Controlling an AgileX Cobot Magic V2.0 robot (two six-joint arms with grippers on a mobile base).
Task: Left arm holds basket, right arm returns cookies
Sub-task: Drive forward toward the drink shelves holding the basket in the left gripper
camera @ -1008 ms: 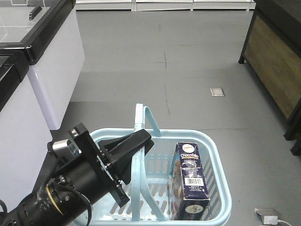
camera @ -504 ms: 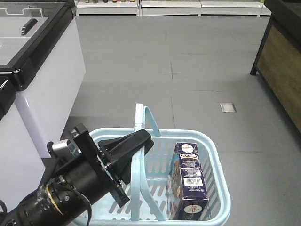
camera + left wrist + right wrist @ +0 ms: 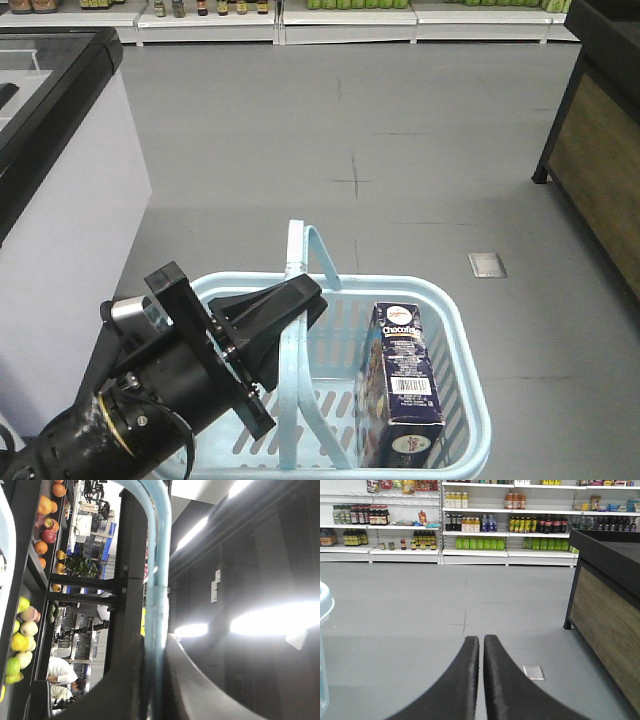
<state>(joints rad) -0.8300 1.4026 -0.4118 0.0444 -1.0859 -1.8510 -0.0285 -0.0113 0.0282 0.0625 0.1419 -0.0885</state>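
Left gripper (image 3: 302, 300) is clenched on the pale hoop handle (image 3: 297, 250) of the light blue basket (image 3: 463, 340). The navy cookie box (image 3: 405, 385) stands upright inside, by the basket's right wall, barcode facing up. Right gripper (image 3: 481, 641) is pinched closed on nothing, aimed over grey floor (image 3: 410, 610) toward stocked shelves (image 3: 485, 525).

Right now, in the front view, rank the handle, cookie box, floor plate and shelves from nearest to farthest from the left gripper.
1. Handle, clamped in the left gripper.
2. Cookie box, right side of the basket.
3. Floor plate, beyond the basket, right.
4. Shelves, far wall.
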